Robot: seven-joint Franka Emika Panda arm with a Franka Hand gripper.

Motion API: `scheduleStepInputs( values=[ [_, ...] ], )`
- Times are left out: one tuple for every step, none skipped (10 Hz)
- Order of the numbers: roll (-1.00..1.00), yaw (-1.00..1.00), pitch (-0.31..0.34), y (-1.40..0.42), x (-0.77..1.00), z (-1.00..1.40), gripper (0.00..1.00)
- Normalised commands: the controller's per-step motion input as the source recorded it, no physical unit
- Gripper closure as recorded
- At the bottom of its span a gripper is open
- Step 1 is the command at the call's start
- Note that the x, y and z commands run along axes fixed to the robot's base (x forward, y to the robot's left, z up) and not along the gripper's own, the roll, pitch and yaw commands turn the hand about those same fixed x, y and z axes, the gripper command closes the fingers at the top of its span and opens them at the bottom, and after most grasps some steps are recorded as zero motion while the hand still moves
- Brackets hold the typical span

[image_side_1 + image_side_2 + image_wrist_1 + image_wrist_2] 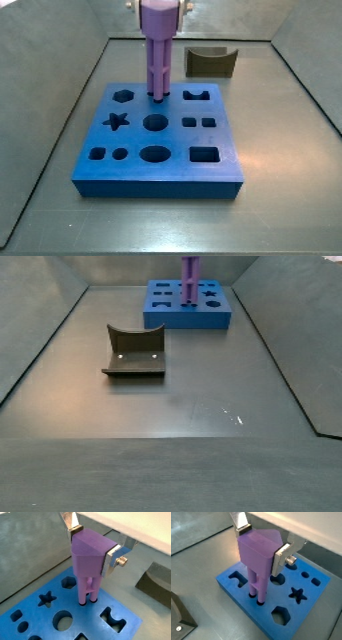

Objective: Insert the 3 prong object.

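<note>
- The gripper (93,548) stands above the blue block (27,612), its silver fingers (113,556) clenched on the wide head of the 3 prong object (88,559).
- The lilac peg hangs upright, its prong tips at or just entering a hole in the block in both wrist views; in a side view it (158,55) stands over the block's back row.
- It looks like light, stiff, smooth plastic, likely slippery; the flat-sided head seems the surest place to hold.
- The block (158,150) lies flat on a grey floor (174,466) within low walls.
- The fixture (135,352) stands well apart from the block, leaving free room around the arm.
</note>
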Motion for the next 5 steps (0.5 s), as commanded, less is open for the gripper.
scheduleStepInputs(
  values=[
    [0.0,-0.03,-0.037,0.04,0.0,-0.36,1.0],
    [0.0,0.0,-0.02,0.01,0.11,-0.42,1.0],
    [0.0,0.0,-0.019,0.01,0.12,-0.44,1.0],
    [0.0,0.0,-0.057,0.0,0.04,-0.43,1.0],
    [0.0,0.0,-0.043,0.0,0.06,-0.41,1.0]
  ],
)
